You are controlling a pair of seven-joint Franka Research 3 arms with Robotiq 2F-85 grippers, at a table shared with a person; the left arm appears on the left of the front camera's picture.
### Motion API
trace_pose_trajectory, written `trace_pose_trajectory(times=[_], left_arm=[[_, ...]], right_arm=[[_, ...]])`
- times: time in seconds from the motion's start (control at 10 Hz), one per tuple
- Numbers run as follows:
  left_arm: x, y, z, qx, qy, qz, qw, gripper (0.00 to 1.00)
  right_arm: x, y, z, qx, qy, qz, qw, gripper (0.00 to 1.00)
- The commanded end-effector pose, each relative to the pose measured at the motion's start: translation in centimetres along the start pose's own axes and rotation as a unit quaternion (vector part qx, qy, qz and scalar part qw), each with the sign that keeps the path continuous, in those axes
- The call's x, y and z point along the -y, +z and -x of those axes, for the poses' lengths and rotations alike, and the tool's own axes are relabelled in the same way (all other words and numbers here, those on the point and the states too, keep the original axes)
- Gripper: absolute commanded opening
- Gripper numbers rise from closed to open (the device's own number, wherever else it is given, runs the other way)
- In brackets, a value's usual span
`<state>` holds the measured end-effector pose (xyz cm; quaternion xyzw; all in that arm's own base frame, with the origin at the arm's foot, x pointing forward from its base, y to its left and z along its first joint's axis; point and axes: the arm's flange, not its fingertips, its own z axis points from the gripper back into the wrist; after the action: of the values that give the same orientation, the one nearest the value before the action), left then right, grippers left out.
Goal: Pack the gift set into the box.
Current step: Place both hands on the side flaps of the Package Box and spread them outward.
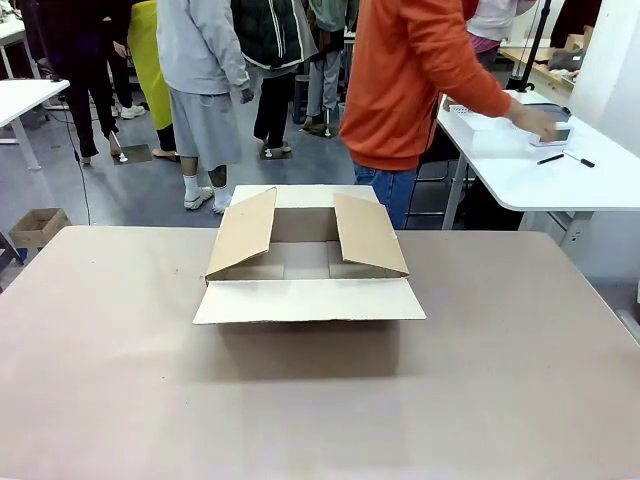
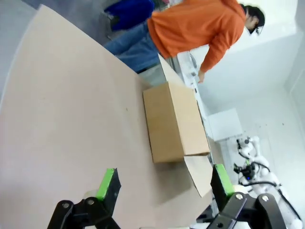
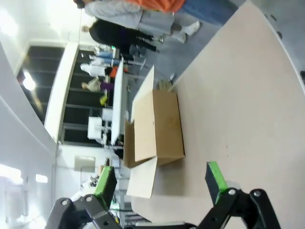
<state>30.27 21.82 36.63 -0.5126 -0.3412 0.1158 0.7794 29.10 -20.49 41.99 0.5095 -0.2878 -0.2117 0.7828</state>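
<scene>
Bright even light, warped wrist views

Box (image 1: pixel 308 300): brown corrugated cardboard, matt, raw cut edges. Table (image 1: pixel 120 390): pale beige top, smooth, matt, faint sheen. Side table (image 1: pixel 520 175): white, smooth, slight gloss. Person's orange top (image 1: pixel 410 70): soft cloth. Left gripper (image 2: pixel 164 183) pads (image 2: pixel 106 183): green, matt; body black, semi-gloss.

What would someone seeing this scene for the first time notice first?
The open brown box sits in the middle of the table, front and back flaps spread, side flaps leaning inward and nothing visible inside from the front view. Behind it, a person in an orange top leans toward a white side table at the right, one hand resting there. The left gripper and the right gripper are open, apart from the box.
</scene>
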Motion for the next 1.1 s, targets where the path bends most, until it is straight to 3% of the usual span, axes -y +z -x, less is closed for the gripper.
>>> trace_pose_trajectory(times=[0.0, 0.3, 0.5, 0.7, 0.9, 1.0], left_arm=[[1.3, 0.8, -0.2, 0.000, -0.033, -0.005, 0.999, 1.00], [1.3, 0.2, -0.4, -0.018, -0.017, -0.013, 1.000, 1.00], [7.2, -3.9, -2.0, -0.082, -0.114, -0.077, 0.987, 1.00], [16.5, -11.8, -2.7, -0.162, -0.239, -0.101, 0.952, 1.00], [24.3, -22.5, 0.1, -0.272, -0.340, -0.114, 0.893, 1.00], [26.1, -26.3, 1.7, -0.306, -0.352, -0.127, 0.875, 1.00]], right_arm=[[-1.0, 0.2, -0.1, -0.009, 0.024, 0.004, 1.000, 1.00], [-1.3, -0.8, 0.2, -0.019, 0.016, 0.012, 1.000, 1.00], [-6.5, -4.7, 1.0, -0.062, 0.112, 0.110, 0.986, 1.00], [-14.7, -13.8, 2.4, -0.083, 0.211, 0.228, 0.947, 1.00], [-20.9, -24.1, 7.3, -0.120, 0.326, 0.253, 0.903, 1.00], [-22.5, -26.9, 9.8, -0.120, 0.363, 0.247, 0.890, 1.00]])
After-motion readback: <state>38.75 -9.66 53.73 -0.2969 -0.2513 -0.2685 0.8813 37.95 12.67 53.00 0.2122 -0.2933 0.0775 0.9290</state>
